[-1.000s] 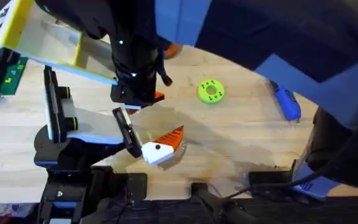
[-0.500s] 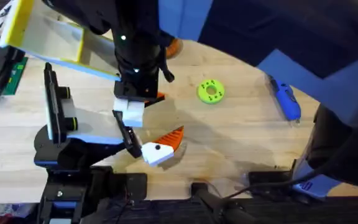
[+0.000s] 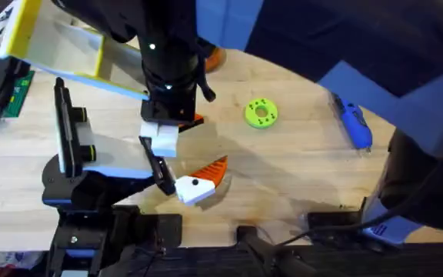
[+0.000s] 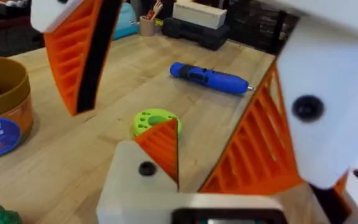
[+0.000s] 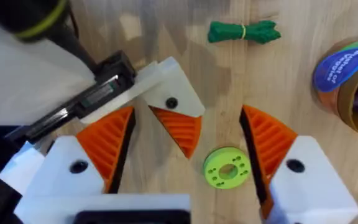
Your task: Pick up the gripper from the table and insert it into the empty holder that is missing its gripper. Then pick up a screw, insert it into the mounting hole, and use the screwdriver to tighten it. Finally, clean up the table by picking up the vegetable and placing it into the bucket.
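Observation:
The gripper (image 5: 174, 117), an orange ribbed wedge on a white block with one dark dot, lies with its base against the end of the holder's black bracket (image 5: 82, 102). In the overhead view the gripper (image 3: 198, 183) sits at the holder (image 3: 154, 163) near the front edge. My right gripper hangs open just above and behind it (image 3: 168, 132). Over the same piece, my right gripper (image 5: 187, 112) is open, holding nothing. The green vegetable (image 5: 244, 31) lies on the wood near the orange bucket (image 5: 347, 78). The blue screwdriver (image 3: 354, 127) lies at the right.
A lime-green disc with holes (image 3: 261, 112) lies mid-table, close to the gripper piece. A yellow and white part of my right arm and a green circuit board (image 3: 10, 88) are at the far left. The right arm is the black column reaching down at the top centre.
My right gripper opened about a second ago, bringing its white finger block into sight above the holder. Nothing has moved in the last half second.

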